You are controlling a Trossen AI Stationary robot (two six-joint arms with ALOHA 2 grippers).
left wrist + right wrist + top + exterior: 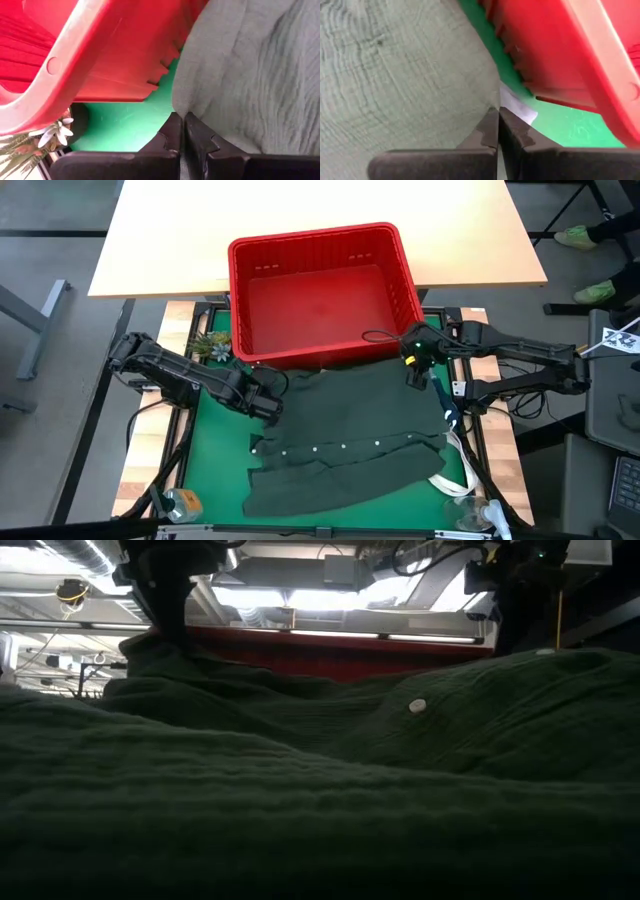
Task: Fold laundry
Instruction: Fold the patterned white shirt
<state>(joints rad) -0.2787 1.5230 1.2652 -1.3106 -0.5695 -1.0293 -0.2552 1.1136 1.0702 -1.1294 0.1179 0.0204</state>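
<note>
A: The bench (215,450) carries only the near part of the olive shirt (350,445), its far edge held up just below the red basket (320,290); soft, light, floppy, I judge.

B: Left pincer (268,406) and right pincer (414,378) each pinch a top corner; corners suit best.

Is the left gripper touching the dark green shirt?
Touching. In the left wrist view, the left gripper is shut on the edge of the dark green shirt.
</note>
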